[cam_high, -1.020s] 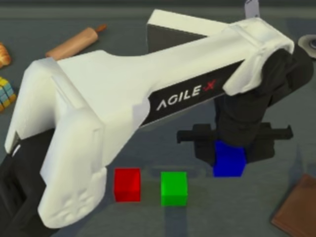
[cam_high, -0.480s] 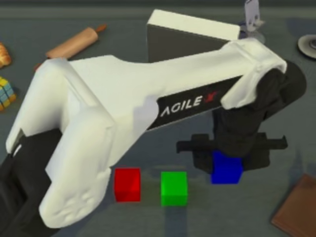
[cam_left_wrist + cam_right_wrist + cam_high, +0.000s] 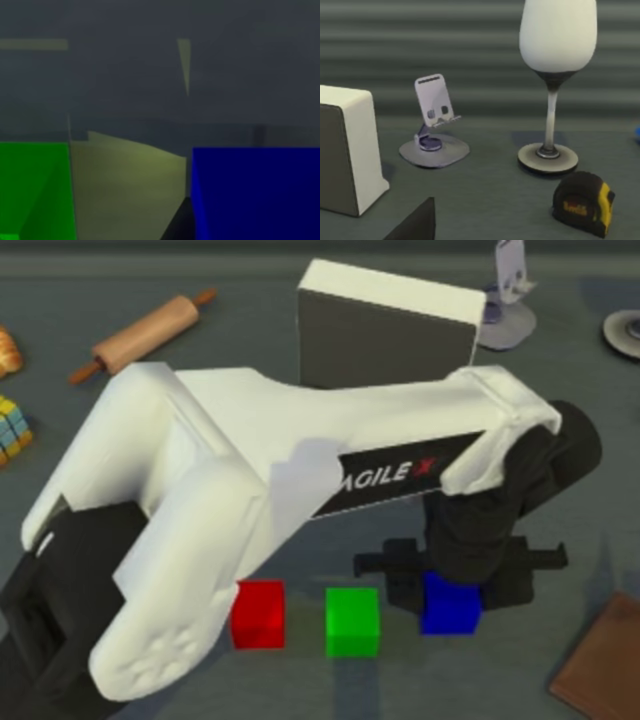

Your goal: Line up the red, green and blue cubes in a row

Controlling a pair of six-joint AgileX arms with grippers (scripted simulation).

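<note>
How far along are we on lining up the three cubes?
Mostly there. The red cube and green cube already sit side by side at the near edge of the table. The left gripper is shut on the blue cube, to the right of the green one and a bit farther back. Left: set it in line and let go.

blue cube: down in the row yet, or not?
Cannot tell whether it is set down. The blue cube sits under the left gripper, right of the green cube, slightly behind the row line. Contact with the table is hidden.
</note>
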